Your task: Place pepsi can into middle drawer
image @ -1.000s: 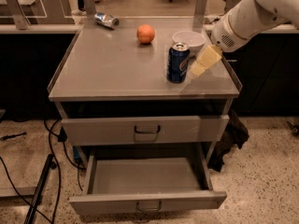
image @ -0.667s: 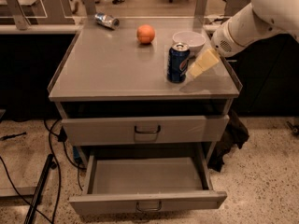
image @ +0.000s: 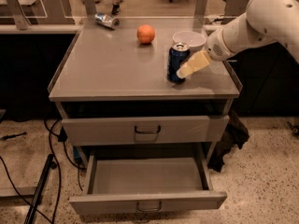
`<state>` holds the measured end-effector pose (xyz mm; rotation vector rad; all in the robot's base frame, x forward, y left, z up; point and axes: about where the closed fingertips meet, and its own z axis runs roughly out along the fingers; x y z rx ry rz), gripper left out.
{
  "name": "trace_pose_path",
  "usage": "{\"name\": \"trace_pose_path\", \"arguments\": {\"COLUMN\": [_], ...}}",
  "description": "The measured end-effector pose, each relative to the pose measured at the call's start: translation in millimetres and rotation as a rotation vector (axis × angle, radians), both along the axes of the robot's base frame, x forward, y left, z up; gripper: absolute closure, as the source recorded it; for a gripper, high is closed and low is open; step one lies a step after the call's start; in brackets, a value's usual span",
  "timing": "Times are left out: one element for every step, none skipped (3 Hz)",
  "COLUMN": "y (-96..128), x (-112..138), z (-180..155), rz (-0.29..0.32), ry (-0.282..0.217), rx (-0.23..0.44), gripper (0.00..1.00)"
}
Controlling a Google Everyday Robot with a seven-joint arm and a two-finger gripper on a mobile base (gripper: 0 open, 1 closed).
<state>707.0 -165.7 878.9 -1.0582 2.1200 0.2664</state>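
Hand (image: 183,72) angles down-left from the right, beside the pepsi can (image: 175,59).

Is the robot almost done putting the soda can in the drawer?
Not yet. Done: the lower drawer is already pulled open, with no can inside. In hand: the gripper is right at the blue can, which stands upright on the cabinet top. Left: lift the can, bring it down and set it in the drawer.

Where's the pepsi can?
In the camera view the pepsi can stands on the cabinet top, right side, before the white bowl, the claw at its right.
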Motion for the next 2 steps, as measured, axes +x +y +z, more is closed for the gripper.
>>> {"name": "trace_pose_path", "arguments": {"y": [19.3, 37.0], "x": [-0.6, -1.5], "z": [-3.4, -7.2], "rz": [0.025, 0.054], "ry": [0.019, 0.031], "rx": [0.066, 0.114], "gripper": [0.00, 0.00]}}
